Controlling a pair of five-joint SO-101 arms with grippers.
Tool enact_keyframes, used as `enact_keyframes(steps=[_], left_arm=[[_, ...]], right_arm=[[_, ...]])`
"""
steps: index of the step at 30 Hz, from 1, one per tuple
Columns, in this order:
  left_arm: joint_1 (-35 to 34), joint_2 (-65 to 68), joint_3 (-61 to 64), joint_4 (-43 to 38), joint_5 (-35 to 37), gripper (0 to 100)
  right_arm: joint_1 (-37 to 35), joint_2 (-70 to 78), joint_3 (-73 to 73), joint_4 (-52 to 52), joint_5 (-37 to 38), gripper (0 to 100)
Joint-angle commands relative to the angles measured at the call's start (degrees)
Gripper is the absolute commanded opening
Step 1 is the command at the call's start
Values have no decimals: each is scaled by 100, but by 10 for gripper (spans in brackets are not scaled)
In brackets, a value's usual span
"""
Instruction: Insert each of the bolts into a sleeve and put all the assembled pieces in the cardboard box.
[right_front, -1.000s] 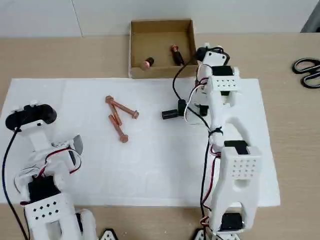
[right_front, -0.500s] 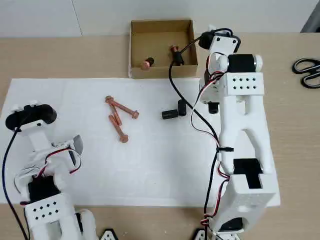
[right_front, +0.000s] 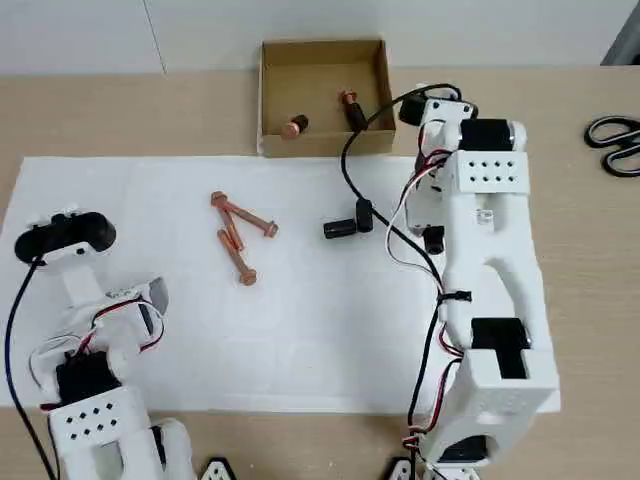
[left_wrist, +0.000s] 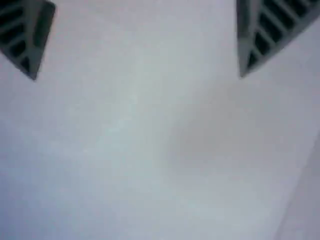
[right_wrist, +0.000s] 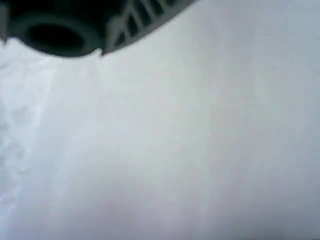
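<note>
Currently my left tool (left_wrist: 145, 42) is spread wide, empty; the nearest bolt (right_front: 237, 257) lies ahead-right of it, long axis running roughly fore-aft.

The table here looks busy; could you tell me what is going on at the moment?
Two arms are partway through an assembly job. Two assembled pieces already lie in the cardboard box. Three bolts and two black sleeves lie loose on the white sheet. The left gripper hangs over bare sheet, jaws open, empty. The right arm stands by the box.
</note>
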Motion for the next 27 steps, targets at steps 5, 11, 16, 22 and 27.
enact_keyframes(steps=[5, 11, 16, 22, 27], left_arm=[[0, -53, -224, 26, -53, 243], [0, -53, -215, 26, -53, 243], [0, -53, -215, 18, -53, 243], [0, -53, -215, -9, -53, 243], [0, -53, -215, -18, -53, 243]], right_arm=[[31, -391, 360, 92, 158, 3], [48, -611, 1029, 92, 185, 3], [180, -1763, 1811, 57, 193, 3], [145, -2853, 2189, -136, 440, 3], [-101, -2580, 2426, -936, 422, 3]])
